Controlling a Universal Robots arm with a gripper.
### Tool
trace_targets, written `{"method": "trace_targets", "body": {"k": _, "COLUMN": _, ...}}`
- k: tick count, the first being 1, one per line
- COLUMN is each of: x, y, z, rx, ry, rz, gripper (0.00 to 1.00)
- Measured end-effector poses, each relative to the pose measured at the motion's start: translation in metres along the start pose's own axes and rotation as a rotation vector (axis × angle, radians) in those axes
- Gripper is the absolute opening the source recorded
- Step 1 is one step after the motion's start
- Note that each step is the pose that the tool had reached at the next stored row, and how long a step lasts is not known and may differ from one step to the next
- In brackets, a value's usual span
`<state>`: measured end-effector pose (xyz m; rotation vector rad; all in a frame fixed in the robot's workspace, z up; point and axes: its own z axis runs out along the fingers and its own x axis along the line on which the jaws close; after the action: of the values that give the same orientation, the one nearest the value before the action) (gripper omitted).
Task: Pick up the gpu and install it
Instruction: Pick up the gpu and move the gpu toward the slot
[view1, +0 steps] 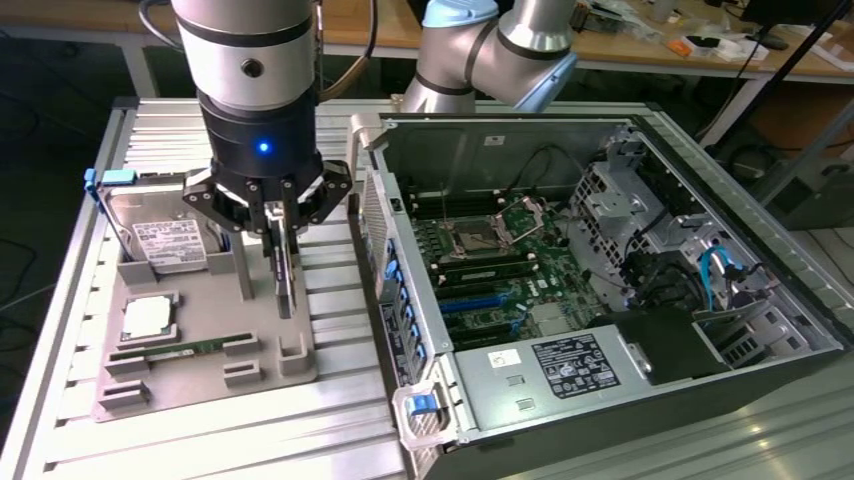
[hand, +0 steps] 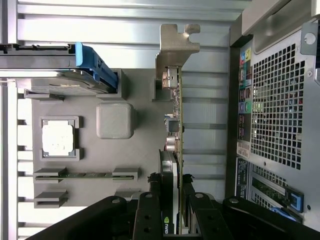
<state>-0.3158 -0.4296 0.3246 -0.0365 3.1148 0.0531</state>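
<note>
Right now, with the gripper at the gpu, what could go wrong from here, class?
1. The gripper holds the thin gpu standing on edge; it might twist or slip while carried.
2. The computer case stands close beside the gpu, so the metal bracket could catch on its wall.
3. Cables lie loose inside the case; the card might snag one.

Arm vert., gripper (view1: 278, 240) pointing dwn, jaws clamped.
</note>
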Motion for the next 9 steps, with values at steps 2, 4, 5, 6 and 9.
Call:
{"method": "trace_targets", "body": {"k": 2, "x": 0.0000, "y": 0.0000, "z": -0.0003, "rx": 0.0000, "ry": 0.0000, "rz": 0.000, "gripper": 0.27}}
{"method": "trace_targets", "body": {"k": 4, "x": 0.0000, "y": 0.0000, "z": -0.0003, "rx": 0.0000, "ry": 0.0000, "rz": 0.000, "gripper": 0.27}}
{"method": "trace_targets", "body": {"k": 5, "x": 0.0000, "y": 0.0000, "z": -0.0004, "rx": 0.0001, "ry": 0.0001, "rz": 0.000, "gripper": 0.27}}
{"method": "trace_targets", "body": {"k": 6, "x": 0.0000, "y": 0.0000, "z": -0.0007, "rx": 0.0000, "ry": 0.0000, "rz": 0.000, "gripper": 0.27}}
{"method": "trace_targets", "body": {"k": 9, "x": 0.0000, "y": 0.0000, "z": -0.0015, "rx": 0.0000, "ry": 0.0000, "rz": 0.000, "gripper": 0.27}}
